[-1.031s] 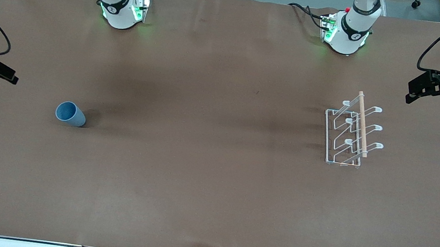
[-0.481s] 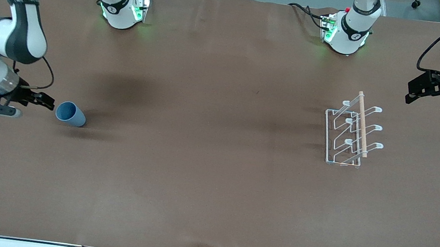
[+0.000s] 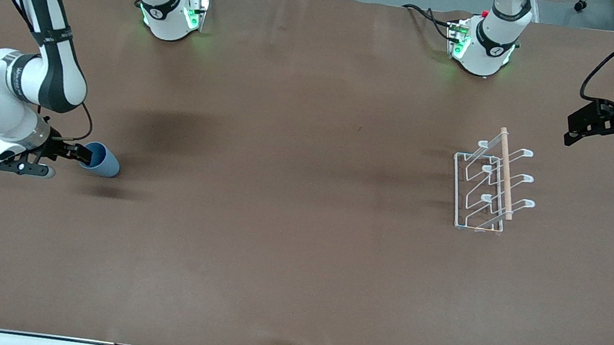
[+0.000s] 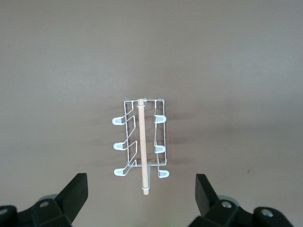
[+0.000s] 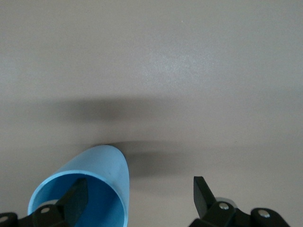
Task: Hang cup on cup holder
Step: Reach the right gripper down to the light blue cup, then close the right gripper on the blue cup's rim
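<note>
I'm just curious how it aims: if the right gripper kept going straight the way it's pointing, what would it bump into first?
The cup. The right gripper is open at the cup's mouth, and in the right wrist view one finger already shows inside the rim, so its wall would likely come first.

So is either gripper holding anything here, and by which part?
Nothing is held. The right gripper is open, straddling the cup rim, one finger inside; the left gripper is open, empty.

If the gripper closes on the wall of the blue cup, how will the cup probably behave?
The cup looks like thin plastic, so probably light and easy to lift. It lies on its side, so a nudge may roll it. In the right wrist view, one finger of the open right gripper is inside the mouth; the smooth wall might slip.
</note>
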